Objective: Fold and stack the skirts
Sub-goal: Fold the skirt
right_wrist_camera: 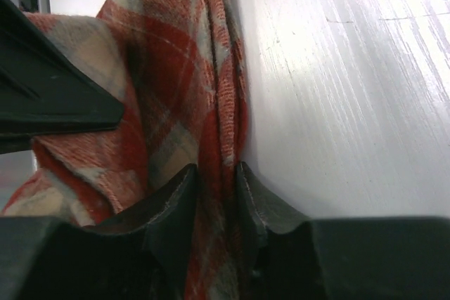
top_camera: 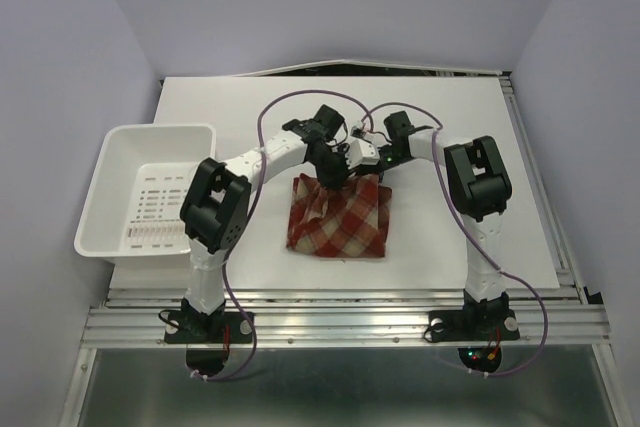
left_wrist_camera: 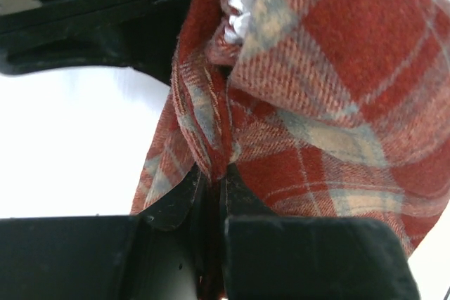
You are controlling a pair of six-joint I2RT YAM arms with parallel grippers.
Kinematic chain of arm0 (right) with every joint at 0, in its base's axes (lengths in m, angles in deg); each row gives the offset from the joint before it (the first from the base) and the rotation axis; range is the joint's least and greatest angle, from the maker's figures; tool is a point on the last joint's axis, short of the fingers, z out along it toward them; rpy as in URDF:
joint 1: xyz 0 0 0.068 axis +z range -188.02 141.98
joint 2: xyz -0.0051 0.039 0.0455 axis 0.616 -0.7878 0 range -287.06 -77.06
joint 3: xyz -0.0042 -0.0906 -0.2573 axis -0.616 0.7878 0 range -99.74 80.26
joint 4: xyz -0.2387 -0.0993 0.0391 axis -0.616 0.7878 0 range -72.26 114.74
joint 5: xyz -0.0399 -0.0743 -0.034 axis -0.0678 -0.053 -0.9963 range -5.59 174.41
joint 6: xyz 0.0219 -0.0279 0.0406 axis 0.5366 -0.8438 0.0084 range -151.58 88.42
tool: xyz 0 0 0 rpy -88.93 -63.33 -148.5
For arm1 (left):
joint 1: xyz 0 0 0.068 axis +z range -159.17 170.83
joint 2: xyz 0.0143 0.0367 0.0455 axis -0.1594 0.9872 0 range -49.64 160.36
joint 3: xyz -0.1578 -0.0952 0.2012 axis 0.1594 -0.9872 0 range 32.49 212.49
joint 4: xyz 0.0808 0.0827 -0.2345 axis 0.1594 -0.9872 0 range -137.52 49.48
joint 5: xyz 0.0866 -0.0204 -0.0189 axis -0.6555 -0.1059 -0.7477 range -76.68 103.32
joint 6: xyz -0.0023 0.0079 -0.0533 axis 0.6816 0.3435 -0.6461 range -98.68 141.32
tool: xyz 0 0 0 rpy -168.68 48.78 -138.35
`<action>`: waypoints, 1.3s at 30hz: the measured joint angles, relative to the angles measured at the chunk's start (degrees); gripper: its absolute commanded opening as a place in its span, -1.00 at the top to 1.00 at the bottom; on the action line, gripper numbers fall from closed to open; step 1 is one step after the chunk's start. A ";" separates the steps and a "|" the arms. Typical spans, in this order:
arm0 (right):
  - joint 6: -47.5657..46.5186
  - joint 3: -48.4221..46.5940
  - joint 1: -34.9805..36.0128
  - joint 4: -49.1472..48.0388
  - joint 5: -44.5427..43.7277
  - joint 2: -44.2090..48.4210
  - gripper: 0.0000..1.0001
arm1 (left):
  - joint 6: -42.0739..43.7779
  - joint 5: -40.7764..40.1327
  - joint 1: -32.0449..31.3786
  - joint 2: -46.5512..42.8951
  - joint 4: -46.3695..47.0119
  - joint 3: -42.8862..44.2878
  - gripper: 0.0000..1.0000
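Observation:
A red, maroon and cream plaid skirt [top_camera: 338, 219] lies bunched on the white table, its far edge lifted. My left gripper [top_camera: 330, 180] is shut on the skirt's far left part; in the left wrist view the cloth [left_wrist_camera: 316, 96] is pinched between the black fingers [left_wrist_camera: 242, 198]. My right gripper [top_camera: 372, 169] is shut on the skirt's far right edge; in the right wrist view a fold of cloth [right_wrist_camera: 211, 103] runs down between the fingers [right_wrist_camera: 176, 201]. Both grippers are close together above the skirt's far edge.
A white perforated plastic basket [top_camera: 118, 152] stands at the left of the table, empty. The white tabletop [top_camera: 450, 117] stretches behind and to the right of the skirt. A metal rail [top_camera: 340, 322] runs along the near edge by the arm bases.

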 measured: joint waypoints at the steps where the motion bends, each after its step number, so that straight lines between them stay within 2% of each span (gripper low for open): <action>1: 0.15 -0.17 0.02 0.31 -0.07 -0.02 0.12 | 0.13 0.00 -0.02 0.33 0.09 0.15 0.71; 5: 1.25 -2.60 0.24 1.81 -1.49 -0.35 -0.20 | 0.44 -0.26 -0.15 1.70 1.01 0.90 0.57; 8: 3.04 -6.73 -0.24 2.71 -4.42 -1.01 -0.45 | 0.79 -0.90 -0.17 2.45 1.90 0.90 0.40; 11: 5.57 -11.34 -1.62 2.78 -8.15 -1.92 -0.62 | 1.03 -1.75 -0.11 2.73 2.45 0.90 0.26; 13: 7.54 -14.10 -3.74 2.84 -10.05 -2.05 -0.64 | 1.05 -2.25 -0.09 2.73 2.56 1.33 0.11; 14: 8.09 -14.99 -4.68 2.89 -10.45 -2.05 -0.64 | 0.96 -2.51 0.22 2.73 2.38 2.10 0.09; 15: 8.94 -16.17 -6.01 2.82 -11.23 -1.92 -0.63 | 0.74 -2.69 0.37 2.73 2.12 3.10 -0.10; 17: 10.10 -17.33 -8.48 2.80 -12.57 -1.33 -0.59 | -0.55 -2.86 0.74 2.73 1.33 5.90 -0.11; 18: 10.71 -17.38 -9.35 2.86 -13.03 -0.83 -0.58 | -1.16 -2.84 1.36 2.71 1.25 8.09 -0.35; 21: 12.81 -16.94 -11.89 4.24 -14.21 2.93 -0.53 | -4.55 -2.60 3.93 2.16 1.01 14.75 -0.36; 24: 15.52 -13.66 -11.80 4.72 -13.22 9.62 -0.46 | -9.31 -2.08 6.32 -1.25 1.64 14.88 -0.36; 26: 16.85 -10.08 -11.26 4.48 -11.93 15.58 -0.35 | -11.78 -1.86 7.80 -5.33 3.69 10.88 -0.36; 29: 18.34 -1.22 -9.05 3.61 -10.14 27.21 -0.15 | -16.68 -0.68 8.87 -14.49 6.86 0.20 -0.36; 32: 19.32 4.94 -6.38 3.21 -9.22 33.16 0.00 | -21.68 1.95 8.22 -21.11 9.35 -9.35 -0.24; 35: 20.44 10.73 -2.91 2.23 -7.63 34.93 0.08 | -26.40 5.60 7.69 -22.10 13.51 -15.63 -0.11; 39: 20.94 16.00 0.00 2.08 -6.73 31.91 0.11 | -31.10 8.41 7.65 -19.19 17.33 -20.74 -0.03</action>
